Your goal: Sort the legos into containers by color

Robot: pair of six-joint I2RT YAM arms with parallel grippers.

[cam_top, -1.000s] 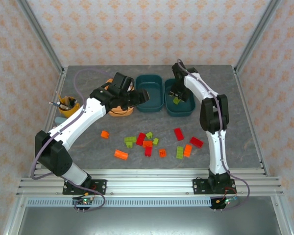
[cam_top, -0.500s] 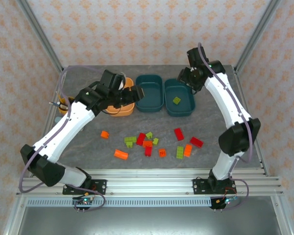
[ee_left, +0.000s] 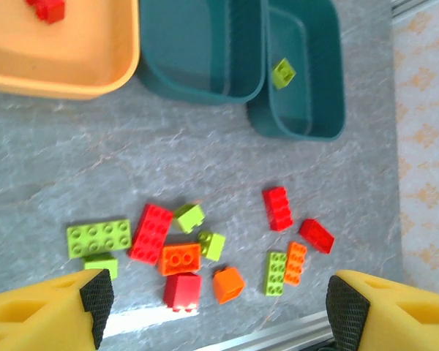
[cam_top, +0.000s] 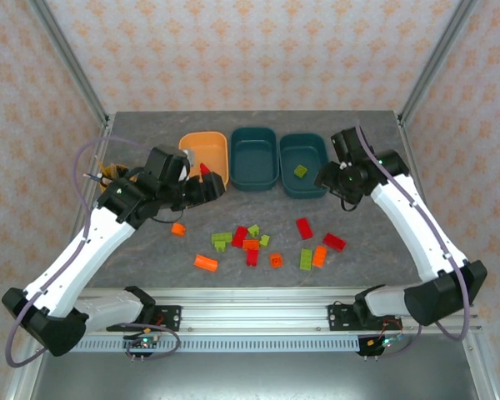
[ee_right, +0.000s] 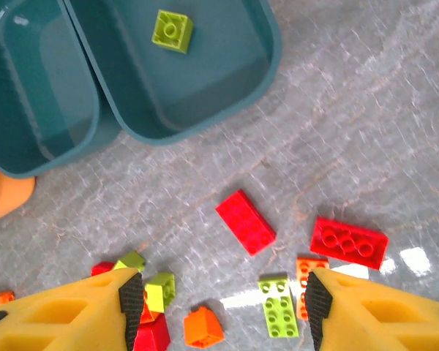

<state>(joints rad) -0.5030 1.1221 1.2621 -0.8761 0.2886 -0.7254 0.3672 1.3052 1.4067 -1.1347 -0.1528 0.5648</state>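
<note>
Loose legos [cam_top: 252, 244] lie before the row of containers [cam_top: 254, 158].

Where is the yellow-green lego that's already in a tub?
In the overhead view, the small yellow-green lego lies alone inside the right-hand dark teal tub, next to the middle teal tub.

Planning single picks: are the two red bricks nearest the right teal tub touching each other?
Apart. The right wrist view shows a strip of bare table between the slanted red brick and the red brick to its right.
</note>
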